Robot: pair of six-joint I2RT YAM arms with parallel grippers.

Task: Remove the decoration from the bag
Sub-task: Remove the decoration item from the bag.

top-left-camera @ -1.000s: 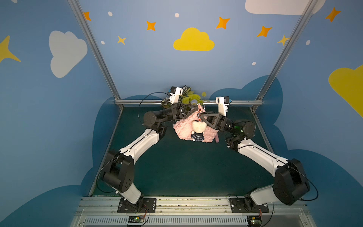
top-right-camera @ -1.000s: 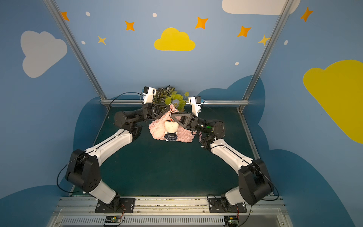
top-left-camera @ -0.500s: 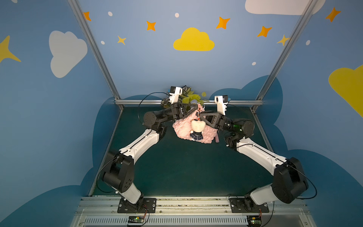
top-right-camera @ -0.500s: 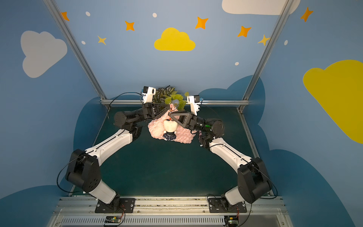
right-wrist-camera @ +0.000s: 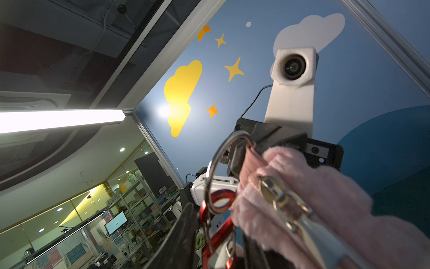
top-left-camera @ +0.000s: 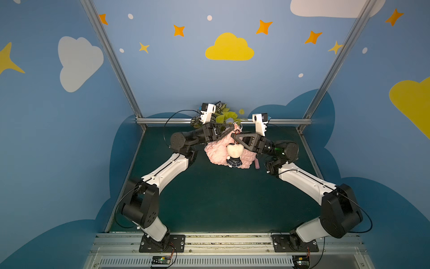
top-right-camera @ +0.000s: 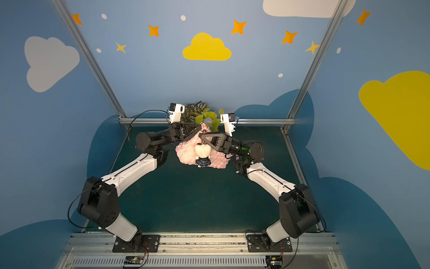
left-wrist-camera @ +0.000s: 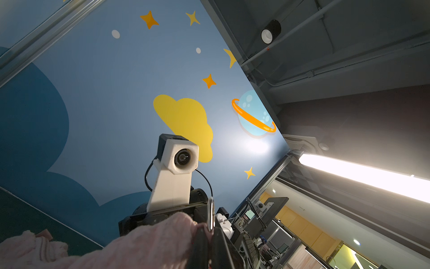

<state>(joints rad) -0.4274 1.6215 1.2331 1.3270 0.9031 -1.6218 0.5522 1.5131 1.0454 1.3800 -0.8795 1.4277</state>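
Up top on the bag (top-left-camera: 215, 151), left pincer (top-left-camera: 232, 127) is pinched shut on pink knit; right pincer (top-left-camera: 235, 137) straddles the red clasp (right-wrist-camera: 221, 195) of the decoration (top-left-camera: 235, 150), can't tell if it's gripping.

My left fingers (top-left-camera: 223, 126) and right fingers (top-left-camera: 242, 135) are black. Between them the keyring (right-wrist-camera: 216, 159) is shiny silver and the clip (right-wrist-camera: 221, 193) is glossy red. Under my fingers the bag (top-left-camera: 215, 151) is pale pink in a bumpy bubble knit. The decoration (top-left-camera: 235, 150) has a cream-white head and a dark navy plaid dress. The bench (top-left-camera: 221, 198) is dark green. Beyond my fingers the leaves (top-left-camera: 223, 116) are yellow-green, and the wall (top-left-camera: 186, 76) is blue with yellow clouds and orange stars.
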